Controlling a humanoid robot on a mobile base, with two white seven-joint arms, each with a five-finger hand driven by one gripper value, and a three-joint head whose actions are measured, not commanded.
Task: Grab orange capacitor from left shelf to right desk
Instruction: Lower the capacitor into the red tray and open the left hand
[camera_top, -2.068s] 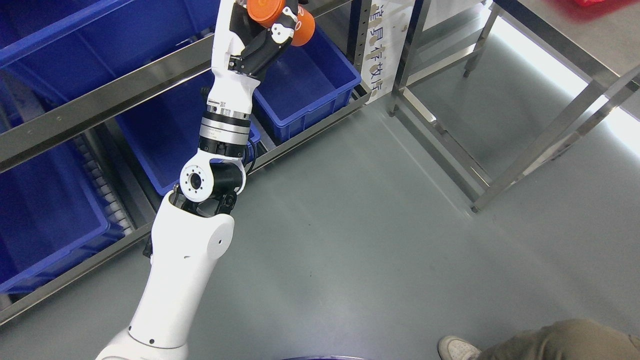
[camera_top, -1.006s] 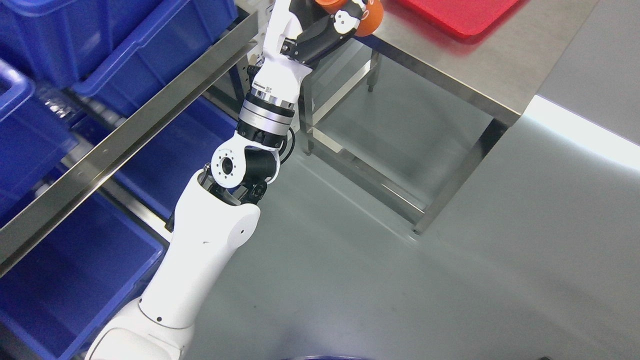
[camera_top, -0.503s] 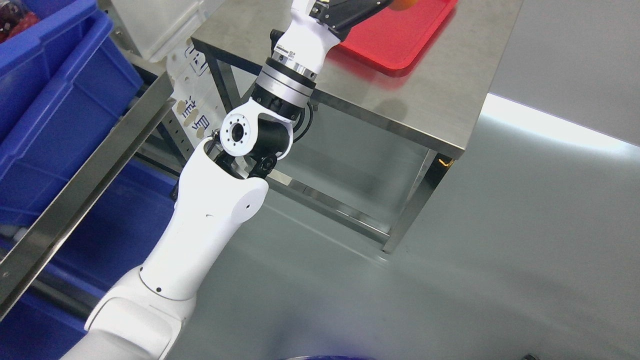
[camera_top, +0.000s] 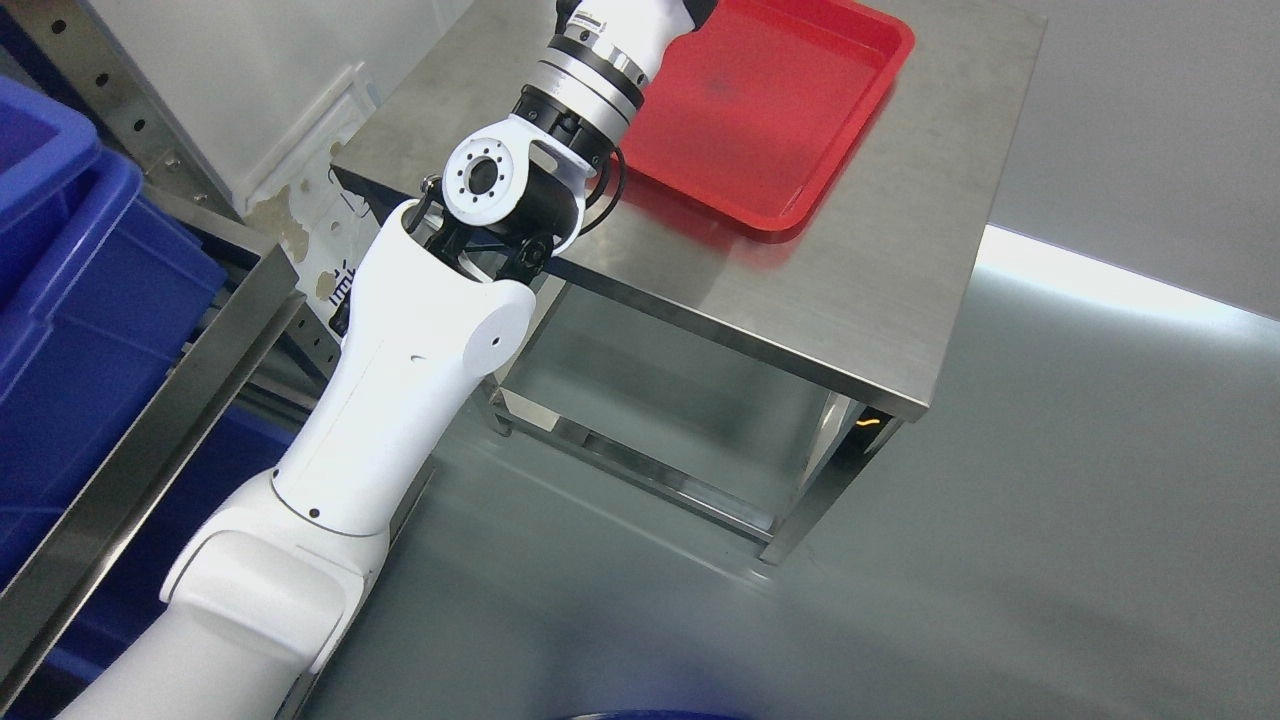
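Your red tray (camera_top: 790, 100) lies empty on the steel tabletop (camera_top: 860, 290); blue bins (camera_top: 70, 300) sit left. The left arm (camera_top: 400, 380) crosses the tray's near-left corner, and you cannot tell the hand's state because it is out of frame.

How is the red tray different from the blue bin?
The tray is red and shallow; the bin is blue and deep. The tray lies on the steel desk at the right; the bin sits in the shelf at the left. The tray shows nearly whole, the bin only partly. Both look like plastic and hold nothing visible.

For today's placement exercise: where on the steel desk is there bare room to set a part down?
Free: the red tray's floor, and the desk's bare steel between tray and near right edge. Crowded: the tray's left end, under the left arm.
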